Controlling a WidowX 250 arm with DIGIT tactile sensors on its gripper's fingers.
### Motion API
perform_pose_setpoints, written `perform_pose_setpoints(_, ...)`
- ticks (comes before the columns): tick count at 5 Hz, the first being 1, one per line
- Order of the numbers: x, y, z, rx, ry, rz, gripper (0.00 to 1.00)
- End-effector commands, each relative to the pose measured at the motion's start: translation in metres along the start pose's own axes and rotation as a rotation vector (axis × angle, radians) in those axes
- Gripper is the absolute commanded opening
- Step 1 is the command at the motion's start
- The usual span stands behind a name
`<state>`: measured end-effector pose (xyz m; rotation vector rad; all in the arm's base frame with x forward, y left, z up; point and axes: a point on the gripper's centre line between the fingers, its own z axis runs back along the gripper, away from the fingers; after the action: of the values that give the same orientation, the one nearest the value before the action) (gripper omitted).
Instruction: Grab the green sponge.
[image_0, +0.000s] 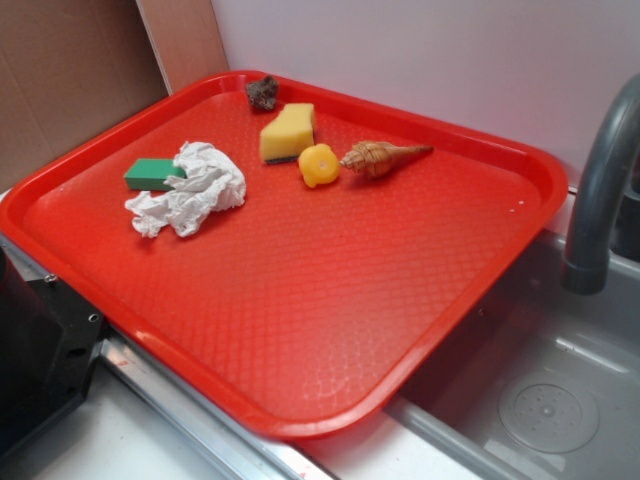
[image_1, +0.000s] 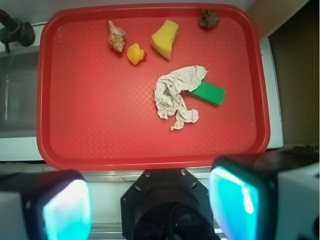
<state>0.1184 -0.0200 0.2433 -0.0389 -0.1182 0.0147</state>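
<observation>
Since the green sponge (image_0: 153, 173) sits far left on the red tray (image_0: 300, 300), half tucked under the crumpled paper towel (image_0: 190, 190), the gripper (image_1: 150, 200) hangs back, spread wide open, probably lining up.

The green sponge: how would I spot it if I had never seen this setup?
Look at the red tray beside the grey sink. Near one edge lies a crumpled white paper towel; the green sponge pokes out from under it. It is the only green thing, flat and rectangular, unlike the yellow sponge wedge further along.
</observation>
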Motion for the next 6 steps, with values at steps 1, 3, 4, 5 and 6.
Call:
perform_pose_setpoints(1, 0.000, 0.000, 0.000, 0.000, 0.000, 0.000, 1.00)
perform_pose_setpoints(3, 0.014, 0.050, -0.041, -0.064, -0.036, 0.345, 1.00)
perform_pose_setpoints(4, 0.058, 0.055, -0.076, -0.085, -0.123, 0.590, 1.00)
perform_pose_setpoints(5, 0.101, 0.075, -0.105, -0.058, -0.167, 0.713, 1.00)
perform_pose_setpoints(6, 0.101, 0.075, -0.105, -0.058, -0.167, 0.713, 1.00)
